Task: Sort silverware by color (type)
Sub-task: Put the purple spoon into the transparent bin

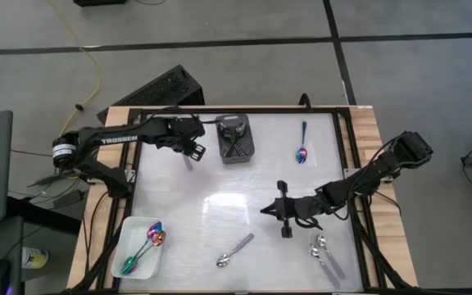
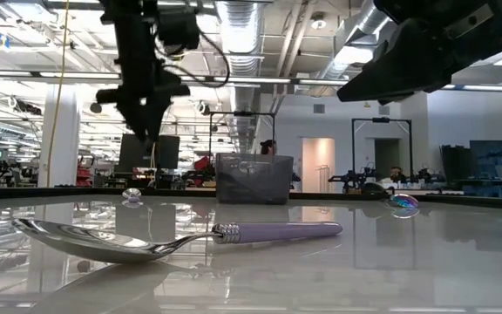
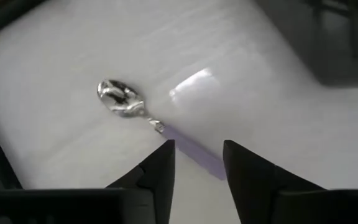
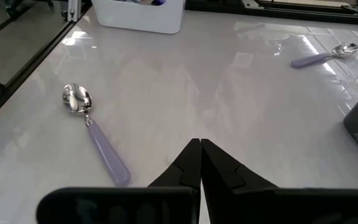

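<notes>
My left gripper (image 1: 190,150) (image 3: 197,163) is open and hovers near the table's far left. Its fingers stand on either side of the lavender handle of a silver spoon (image 3: 124,101) (image 1: 188,162) that lies flat on the table. My right gripper (image 1: 283,211) (image 4: 199,155) is shut and hangs over the bare middle of the table. A second silver spoon (image 1: 234,251) (image 4: 95,138) (image 2: 181,235) lies near the front edge, and two more lie at the front right. A rainbow spoon (image 1: 301,152) (image 2: 403,202) rests at the far right.
A white tray (image 1: 129,260) at the front left holds rainbow spoons (image 1: 147,246). A small black bin (image 1: 236,139) (image 2: 251,179) with dark spoons stands at the far middle, beside my left gripper. The glossy white mat has a dark frame (image 1: 347,156) around it.
</notes>
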`<state>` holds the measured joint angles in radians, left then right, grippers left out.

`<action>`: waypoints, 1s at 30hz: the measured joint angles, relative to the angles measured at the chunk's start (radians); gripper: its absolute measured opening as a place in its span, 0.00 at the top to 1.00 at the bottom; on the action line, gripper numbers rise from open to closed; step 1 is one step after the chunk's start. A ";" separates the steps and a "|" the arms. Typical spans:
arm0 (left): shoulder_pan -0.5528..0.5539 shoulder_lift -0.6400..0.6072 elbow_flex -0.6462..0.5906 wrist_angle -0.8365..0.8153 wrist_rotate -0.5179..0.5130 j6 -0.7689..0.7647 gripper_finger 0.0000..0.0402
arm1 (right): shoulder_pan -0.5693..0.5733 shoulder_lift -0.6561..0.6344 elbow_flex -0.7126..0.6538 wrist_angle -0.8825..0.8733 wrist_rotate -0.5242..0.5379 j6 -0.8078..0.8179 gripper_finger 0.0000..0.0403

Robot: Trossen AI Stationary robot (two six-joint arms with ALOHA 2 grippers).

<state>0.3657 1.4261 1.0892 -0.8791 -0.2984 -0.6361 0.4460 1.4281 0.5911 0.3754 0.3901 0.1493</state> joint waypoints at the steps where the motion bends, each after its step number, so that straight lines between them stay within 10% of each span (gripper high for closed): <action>1: 0.003 0.000 -0.021 0.018 -0.002 -0.015 0.68 | 0.000 0.000 0.000 0.000 0.000 0.000 0.92; 30: 0.022 0.000 -0.288 0.327 -0.108 -0.353 0.55 | -0.010 0.000 0.000 0.000 -0.008 0.000 0.92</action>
<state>0.3882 1.4261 0.8010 -0.5522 -0.4059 -0.9891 0.4359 1.4281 0.5911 0.3752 0.3824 0.1490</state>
